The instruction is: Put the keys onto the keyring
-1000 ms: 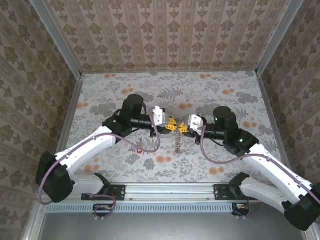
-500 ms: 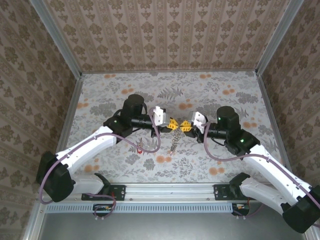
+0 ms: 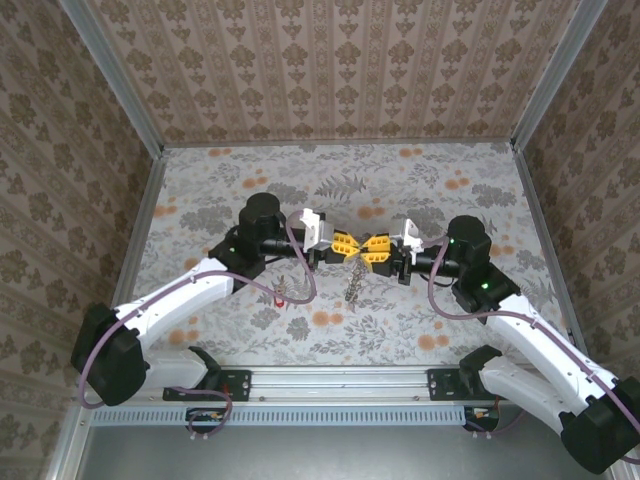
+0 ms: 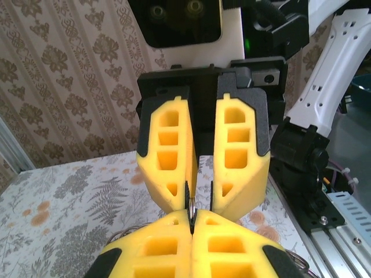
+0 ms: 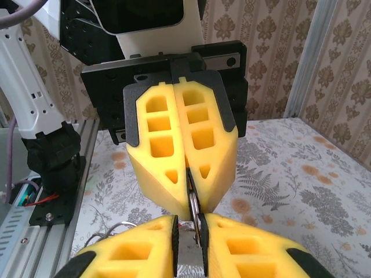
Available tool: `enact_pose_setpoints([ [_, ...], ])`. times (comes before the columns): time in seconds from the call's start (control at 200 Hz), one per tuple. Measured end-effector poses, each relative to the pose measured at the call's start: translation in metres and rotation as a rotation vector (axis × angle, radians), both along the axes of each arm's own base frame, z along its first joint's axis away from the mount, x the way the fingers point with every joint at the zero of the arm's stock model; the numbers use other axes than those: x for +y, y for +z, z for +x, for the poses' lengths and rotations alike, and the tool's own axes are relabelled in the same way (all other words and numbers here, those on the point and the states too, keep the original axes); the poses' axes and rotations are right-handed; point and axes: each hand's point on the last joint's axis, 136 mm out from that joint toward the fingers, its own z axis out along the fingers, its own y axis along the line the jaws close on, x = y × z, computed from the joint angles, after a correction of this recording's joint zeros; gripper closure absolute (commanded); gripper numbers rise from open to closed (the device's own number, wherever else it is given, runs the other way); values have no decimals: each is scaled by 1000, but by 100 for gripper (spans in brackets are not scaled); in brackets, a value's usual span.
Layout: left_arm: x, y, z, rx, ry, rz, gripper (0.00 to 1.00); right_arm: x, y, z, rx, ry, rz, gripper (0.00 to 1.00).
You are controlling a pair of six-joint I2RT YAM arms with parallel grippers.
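The keyring is a grey metal ring with a limp chain strand (image 3: 355, 283) hanging below the two grippers, which meet tip to tip above the table's middle. My left gripper (image 3: 349, 246) is shut on the ring's thin edge (image 4: 190, 209). My right gripper (image 3: 373, 249) faces it with its jaws a little apart. The ring (image 5: 195, 209) lies against one of its pads, with a gap on the other side. The keys show as a small red-headed piece (image 3: 281, 291) lying on the table left of the chain, by the left arm's purple cable.
The floral table (image 3: 450, 190) is walled in by patterned panels on three sides. An aluminium rail (image 3: 340, 380) with both arm bases runs along the near edge. Purple cables loop under each forearm.
The right gripper has risen a little, turned and parted its jaws. The left gripper has closed fully on the ring, and the hanging chain has swung slightly.
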Motion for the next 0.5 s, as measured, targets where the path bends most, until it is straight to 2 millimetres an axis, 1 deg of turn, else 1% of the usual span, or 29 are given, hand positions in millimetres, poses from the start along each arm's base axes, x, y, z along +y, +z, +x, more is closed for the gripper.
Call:
enact_pose_setpoints([
  [0.125, 0, 3, -2, -2, -11, -22, 100, 0, 2, 0, -8, 0, 4, 82],
  [0.18, 0, 4, -3, -7, -14, -31, 100, 0, 2, 0, -11, 0, 5, 84],
  [0.265, 0, 5, -3, -10, -17, -39, 100, 0, 3, 1, -14, -2, 8, 91],
  [0.335, 1, 5, -3, -7, -16, -40, 100, 0, 3, 1, -10, -3, 14, 100],
  [0.48, 1, 5, -2, -8, -11, -46, 100, 0, 3, 2, -11, -6, 17, 100],
  [0.5, 1, 5, -2, -7, -9, -45, 97, 0, 3, 2, -13, -7, 16, 100],
])
